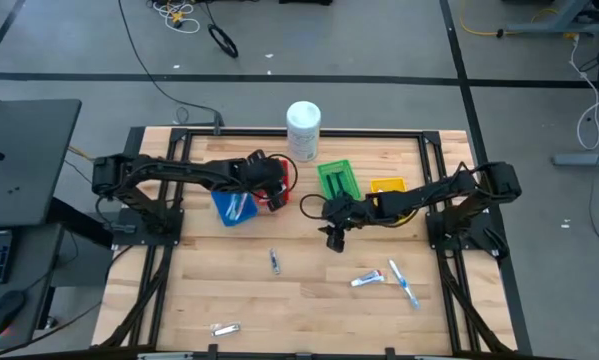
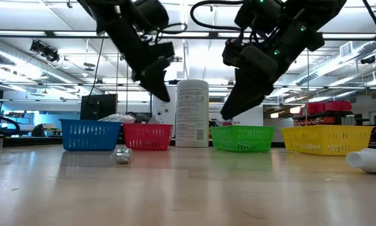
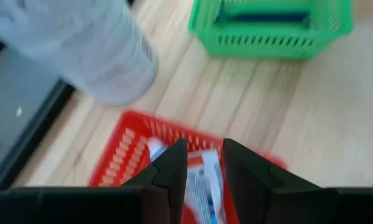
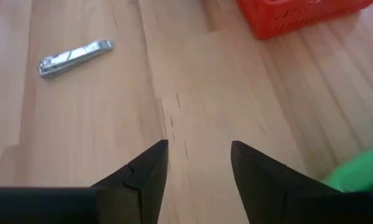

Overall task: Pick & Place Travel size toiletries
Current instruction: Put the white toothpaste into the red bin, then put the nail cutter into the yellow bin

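My left gripper [image 1: 276, 190] hangs above the red basket [image 1: 272, 192], part open and empty, over a white, blue and red toothpaste tube [image 3: 205, 183]. My right gripper [image 1: 334, 240] is open and empty above bare table in front of the green basket [image 1: 337, 180]. A silvery nail clipper [image 1: 275, 261] lies flat on the table ahead of it and shows in the right wrist view [image 4: 74, 57]. Another toothpaste tube [image 1: 367, 280] and a toothbrush [image 1: 404, 283] lie at the near right. A small silvery item [image 1: 225, 328] lies near the front edge. My left gripper holds nothing between its two fingers [image 3: 174, 168], which come from above, slanting down. The tube sits slanted below the fingers. It lies inside the red basket [image 3: 136, 134].
A blue basket [image 1: 234, 207] with items stands beside the red one. A yellow basket [image 1: 387, 187] stands right of the green one. The big white tub [image 1: 303, 128] stands at the far edge. Bare wood lies in the table's middle and near left.
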Controlling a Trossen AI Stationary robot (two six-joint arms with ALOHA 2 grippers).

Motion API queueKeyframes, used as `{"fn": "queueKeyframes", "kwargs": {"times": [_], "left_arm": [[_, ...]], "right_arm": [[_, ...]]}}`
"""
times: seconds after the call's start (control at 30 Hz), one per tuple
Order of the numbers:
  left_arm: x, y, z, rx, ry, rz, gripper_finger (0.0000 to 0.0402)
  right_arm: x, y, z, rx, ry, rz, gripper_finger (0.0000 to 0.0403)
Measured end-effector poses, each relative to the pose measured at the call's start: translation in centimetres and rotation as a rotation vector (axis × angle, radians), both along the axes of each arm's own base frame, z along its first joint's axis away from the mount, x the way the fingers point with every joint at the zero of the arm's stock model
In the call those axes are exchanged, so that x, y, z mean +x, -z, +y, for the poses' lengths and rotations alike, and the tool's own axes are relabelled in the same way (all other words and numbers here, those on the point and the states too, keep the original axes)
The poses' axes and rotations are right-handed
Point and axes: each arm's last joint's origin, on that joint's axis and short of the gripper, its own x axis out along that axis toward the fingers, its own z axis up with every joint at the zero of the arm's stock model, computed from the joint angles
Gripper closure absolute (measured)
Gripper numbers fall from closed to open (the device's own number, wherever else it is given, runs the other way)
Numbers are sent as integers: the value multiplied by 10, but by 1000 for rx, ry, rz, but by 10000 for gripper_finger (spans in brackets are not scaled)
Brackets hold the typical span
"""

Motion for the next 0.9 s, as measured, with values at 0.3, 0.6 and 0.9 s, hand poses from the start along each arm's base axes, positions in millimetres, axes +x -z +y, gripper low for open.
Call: {"fn": "queueKeyframes", "kwargs": {"times": [0.3, 0.6, 0.9], "left_arm": [[7, -10, -7, -13, 96, -17, 290], [6, -7, -7, -33, 87, -4, 290], [7, -7, -7, -30, 106, -2, 290]], "right_arm": [[-48, -29, 14, 37, -11, 202, 217], [-80, -28, 57, 219, -128, 432, 218], [-93, -27, 96, 259, -157, 450, 218]]}}
